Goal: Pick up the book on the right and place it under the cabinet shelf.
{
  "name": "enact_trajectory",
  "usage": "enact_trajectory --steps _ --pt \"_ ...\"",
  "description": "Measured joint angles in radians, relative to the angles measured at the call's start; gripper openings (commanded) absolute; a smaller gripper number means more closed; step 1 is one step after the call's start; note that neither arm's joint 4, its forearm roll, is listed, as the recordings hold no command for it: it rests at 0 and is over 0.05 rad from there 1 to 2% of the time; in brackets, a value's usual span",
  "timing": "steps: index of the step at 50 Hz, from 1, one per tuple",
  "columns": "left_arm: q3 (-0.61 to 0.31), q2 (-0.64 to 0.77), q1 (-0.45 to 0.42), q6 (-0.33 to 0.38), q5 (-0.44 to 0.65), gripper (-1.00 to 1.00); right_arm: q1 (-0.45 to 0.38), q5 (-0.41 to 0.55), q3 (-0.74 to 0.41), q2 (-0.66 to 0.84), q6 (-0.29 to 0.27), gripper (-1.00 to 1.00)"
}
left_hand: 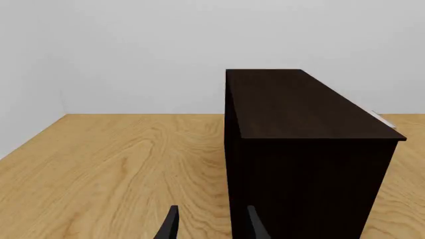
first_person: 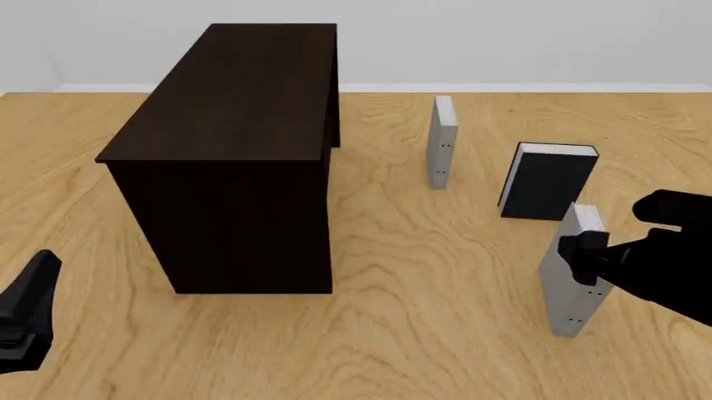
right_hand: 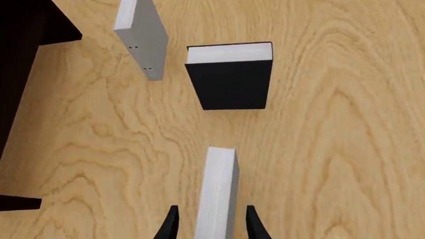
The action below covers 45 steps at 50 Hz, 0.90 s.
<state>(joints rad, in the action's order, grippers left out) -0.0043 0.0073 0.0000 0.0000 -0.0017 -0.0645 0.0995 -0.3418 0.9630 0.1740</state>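
Three books are set upright on the table, to the right of the cabinet shelf. The book named in the task is the nearest and rightmost one, a light grey hardcover standing with its dotted spine toward the camera. A black-covered book is placed just behind it, and a second grey book is placed farther back, nearer the cabinet.

The right gripper is positioned over the top of the book, with one finger on each side of the white page edges. The jaws are seen parted, with a narrow gap visible between each finger and the cover; no contact can be confirmed, so the book is judged not yet gripped. The left gripper is held low near the front left of the cabinet, its fingers apart and nothing between them.

Risks from this point are judged as follows:

- If the jaws are closed off-centre, the book may be pushed by one finger first and toppled.
- If only the top edge is clamped, the book may swing or slip when lifted.
- If the book is carried leftward too low, the second grey book or the cabinet's side wall may be struck.
- The opening under the cabinet cannot be seen clearly; its clearance cannot be told.
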Motion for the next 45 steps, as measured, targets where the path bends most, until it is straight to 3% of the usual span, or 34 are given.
enact_trajectory --steps 17,18,45 --pt "0.000 0.000 0.000 0.000 0.000 1.00 -0.007 -0.077 0.035 0.073 0.012 1.00" --pt "0.000 0.000 0.000 0.000 0.000 1.00 -0.008 -0.079 0.035 0.075 0.013 -1.00" --pt "0.000 0.000 0.000 0.000 0.000 1.00 -0.028 -0.017 0.015 0.016 -0.001 -1.00"
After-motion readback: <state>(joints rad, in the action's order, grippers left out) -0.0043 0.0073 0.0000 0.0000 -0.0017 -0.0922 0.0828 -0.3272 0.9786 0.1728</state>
